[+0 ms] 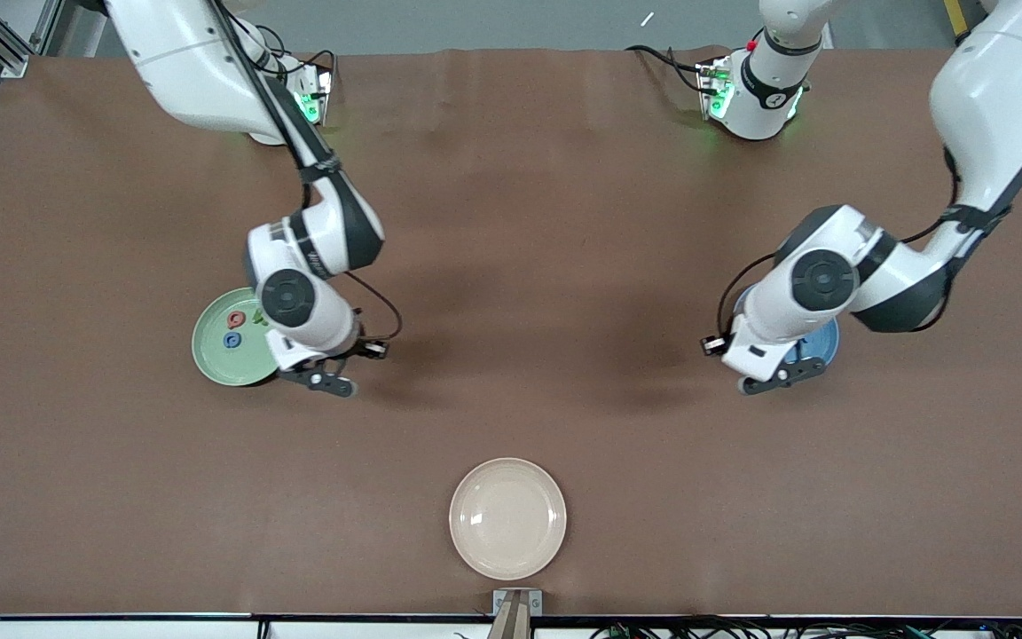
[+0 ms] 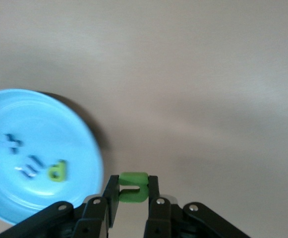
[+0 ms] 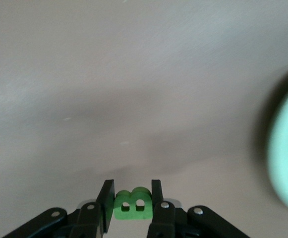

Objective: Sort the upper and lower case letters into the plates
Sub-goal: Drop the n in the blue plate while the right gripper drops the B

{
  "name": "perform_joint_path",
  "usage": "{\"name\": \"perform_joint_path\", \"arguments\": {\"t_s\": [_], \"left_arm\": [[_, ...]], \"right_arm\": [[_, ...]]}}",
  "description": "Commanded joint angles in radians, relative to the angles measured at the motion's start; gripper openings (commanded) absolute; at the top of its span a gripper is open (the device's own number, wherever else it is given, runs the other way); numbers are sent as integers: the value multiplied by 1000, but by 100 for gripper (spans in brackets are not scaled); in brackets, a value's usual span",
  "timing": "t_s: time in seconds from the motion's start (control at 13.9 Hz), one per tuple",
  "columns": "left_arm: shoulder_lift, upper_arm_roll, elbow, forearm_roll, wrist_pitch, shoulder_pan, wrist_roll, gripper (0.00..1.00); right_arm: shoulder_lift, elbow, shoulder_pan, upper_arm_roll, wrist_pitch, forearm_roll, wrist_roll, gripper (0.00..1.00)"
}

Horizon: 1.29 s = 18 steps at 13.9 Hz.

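I hold both grips firm and carry each piece over its plate's middle before release. The right gripper point(image 3: 129, 206) clamps a green B point(image 3: 132, 203) just beside the pale green plate point(image 1: 214, 355); the left gripper point(image 2: 134, 198) clamps a green letter point(image 2: 133, 187) — wrist bent down — beside the blue plate point(image 2: 39, 129).

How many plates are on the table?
3: a pale green plate beside the right gripper, a blue plate mostly hidden under the left arm, and a cream plate nearest the front camera.
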Motion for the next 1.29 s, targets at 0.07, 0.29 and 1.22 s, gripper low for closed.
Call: {"name": "perform_joint_path", "arguments": {"t_s": [0.07, 0.29, 1.22], "left_arm": [[-20, -60, -158, 12, 20, 178, 127, 10], [-16, -77, -253, 116, 58, 276, 154, 10], [1, -24, -423, 303, 215, 404, 168, 11]], "right_arm": [[-71, -35, -123, 19, -62, -14, -181, 0], [-64, -37, -191, 19, -51, -14, -247, 0], [-61, -302, -334, 20, 289, -11, -490, 2]]}}
